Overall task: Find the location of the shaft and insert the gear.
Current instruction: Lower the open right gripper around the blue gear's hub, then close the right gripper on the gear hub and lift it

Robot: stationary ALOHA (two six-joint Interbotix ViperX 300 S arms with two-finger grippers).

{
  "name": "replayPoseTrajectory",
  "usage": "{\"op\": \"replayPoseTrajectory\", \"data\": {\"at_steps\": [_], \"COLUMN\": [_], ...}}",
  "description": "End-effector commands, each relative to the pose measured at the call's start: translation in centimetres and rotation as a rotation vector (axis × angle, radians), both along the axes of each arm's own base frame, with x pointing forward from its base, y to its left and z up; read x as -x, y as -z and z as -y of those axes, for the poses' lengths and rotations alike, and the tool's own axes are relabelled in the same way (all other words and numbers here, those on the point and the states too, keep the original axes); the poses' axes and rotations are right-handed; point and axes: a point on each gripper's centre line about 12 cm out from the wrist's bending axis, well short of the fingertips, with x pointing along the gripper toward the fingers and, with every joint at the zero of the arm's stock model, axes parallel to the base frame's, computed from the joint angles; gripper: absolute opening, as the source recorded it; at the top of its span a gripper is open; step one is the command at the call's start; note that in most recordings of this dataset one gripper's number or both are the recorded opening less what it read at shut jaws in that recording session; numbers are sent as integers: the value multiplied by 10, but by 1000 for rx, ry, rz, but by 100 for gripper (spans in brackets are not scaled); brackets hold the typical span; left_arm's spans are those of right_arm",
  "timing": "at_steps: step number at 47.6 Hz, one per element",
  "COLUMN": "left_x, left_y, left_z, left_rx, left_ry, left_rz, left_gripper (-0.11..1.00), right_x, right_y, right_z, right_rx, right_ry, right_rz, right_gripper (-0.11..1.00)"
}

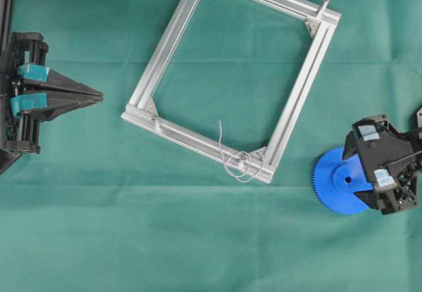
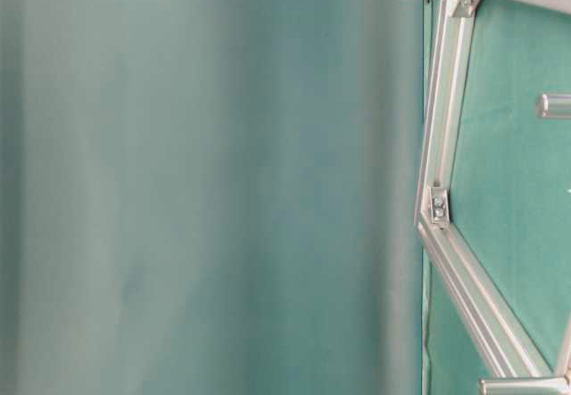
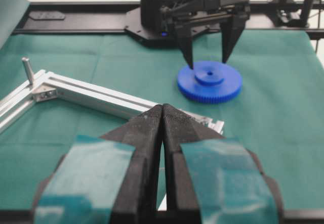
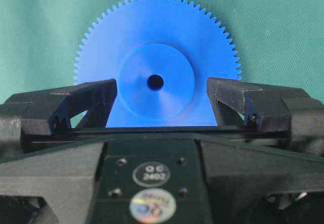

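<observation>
The blue gear lies flat on the green cloth at the right. My right gripper hangs over it, open. In the right wrist view its fingers stand on either side of the raised hub without closing on it. The left wrist view shows the same straddle of the gear. The shaft, a thin pin with pale wire loops, stands at the aluminium frame's near corner. My left gripper is shut and empty at the far left, its tips pointing toward the frame.
A bare silver peg stands on the frame's far right corner and also shows in the left wrist view as a peg. The table-level view shows only blurred green cloth and part of the frame.
</observation>
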Motion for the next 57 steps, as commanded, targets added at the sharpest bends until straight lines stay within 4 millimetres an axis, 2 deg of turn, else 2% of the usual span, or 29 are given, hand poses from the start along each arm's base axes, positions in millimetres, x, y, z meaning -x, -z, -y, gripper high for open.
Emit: {"op": "replayPoseTrajectory", "data": {"at_steps": [1,24,57], "left_x": [-3,-3,-3], "left_y": [-10,-10,-11], "left_z": [-1,-1,-4], "left_rx": [1,1,1], "left_ry": [-4,-4,-19], "left_rz": [26,25,26], "left_gripper": [1,1,1], "right_x": [-4,-5,-7], "right_y": [0,15,18], "right_z": [-2,-4,-10], "right_rx": [-7,-4,-28], "right_ry": [5,33,73], "right_rz": [12,-36,-30], "right_gripper": [92,92,92]}}
